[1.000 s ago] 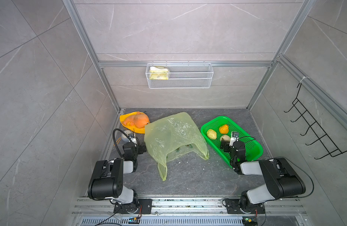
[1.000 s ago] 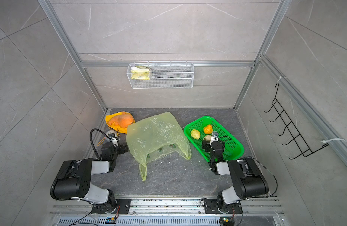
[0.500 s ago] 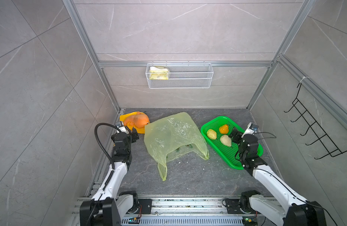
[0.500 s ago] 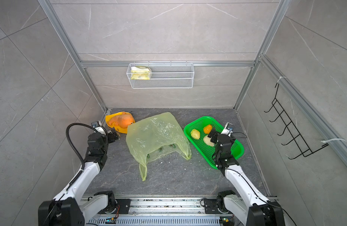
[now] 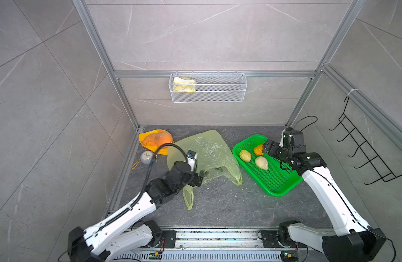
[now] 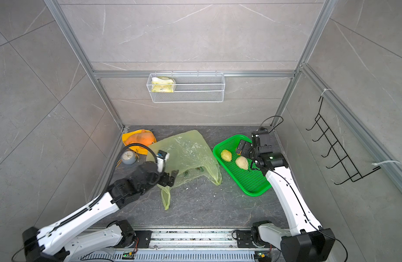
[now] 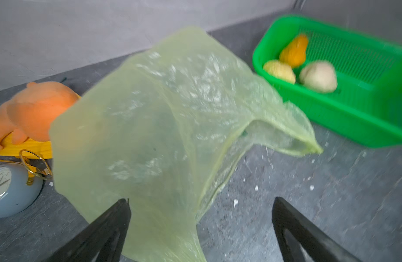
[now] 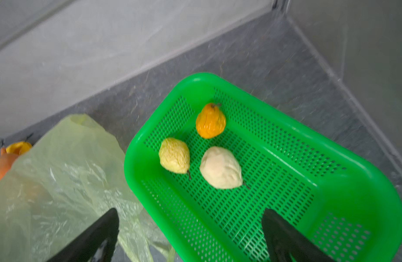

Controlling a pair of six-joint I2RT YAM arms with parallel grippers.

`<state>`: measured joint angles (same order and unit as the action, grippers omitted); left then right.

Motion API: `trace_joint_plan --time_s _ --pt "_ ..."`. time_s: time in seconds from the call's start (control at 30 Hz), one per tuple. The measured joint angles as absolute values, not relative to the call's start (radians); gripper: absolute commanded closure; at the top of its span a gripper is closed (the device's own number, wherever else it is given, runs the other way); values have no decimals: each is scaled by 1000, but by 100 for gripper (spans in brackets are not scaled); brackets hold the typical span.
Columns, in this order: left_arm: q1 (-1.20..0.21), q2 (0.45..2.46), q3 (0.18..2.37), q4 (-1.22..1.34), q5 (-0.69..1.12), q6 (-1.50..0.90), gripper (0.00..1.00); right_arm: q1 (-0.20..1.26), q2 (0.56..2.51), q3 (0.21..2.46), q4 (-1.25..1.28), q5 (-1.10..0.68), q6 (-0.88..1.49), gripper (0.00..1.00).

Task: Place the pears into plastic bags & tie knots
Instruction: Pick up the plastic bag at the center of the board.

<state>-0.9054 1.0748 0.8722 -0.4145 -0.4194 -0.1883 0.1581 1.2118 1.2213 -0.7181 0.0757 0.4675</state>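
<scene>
Dark floor, limp bag, pears in basket

We cannot read any words or numbers. The print on the plastic bag and the face of the little clock are too blurry.

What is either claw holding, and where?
Nothing: left claw is open over the thin yellow-green plastic bag; right claw is open over the green perforated plastic basket.

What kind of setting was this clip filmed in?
Probably a lab test booth, not a real kitchen: stone-look panels in an aluminium frame, two robot arms on a base rail, and staged props like the green basket of pears.
</scene>
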Motion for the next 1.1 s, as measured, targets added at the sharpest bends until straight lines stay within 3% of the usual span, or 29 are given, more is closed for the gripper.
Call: trace_joint_plan --time_s 0.23,0.43,0.5,0.53,0.57,0.73,1.1 --pt "-1015 1506 950 -476 -722 -139 0 158 1306 1223 -793 11 468 1" --pt "-1009 1692 1047 -467 -913 -113 1 139 1329 1238 -811 15 468 1" --pt "-994 1740 1074 -463 -947 -111 5 123 1335 1240 -811 15 468 1" --pt "-984 1759 1085 -463 -958 -110 10 115 1337 1240 -812 15 468 1" --pt "-969 1779 1097 -461 -968 -112 21 105 1340 1240 -811 14 469 1" --pt "-910 1813 1128 -471 -961 -96 100 60 1341 1236 -808 10 469 1" --pt "-902 1652 1366 -658 -741 -194 100 -34 1341 1140 -771 -36 472 1"
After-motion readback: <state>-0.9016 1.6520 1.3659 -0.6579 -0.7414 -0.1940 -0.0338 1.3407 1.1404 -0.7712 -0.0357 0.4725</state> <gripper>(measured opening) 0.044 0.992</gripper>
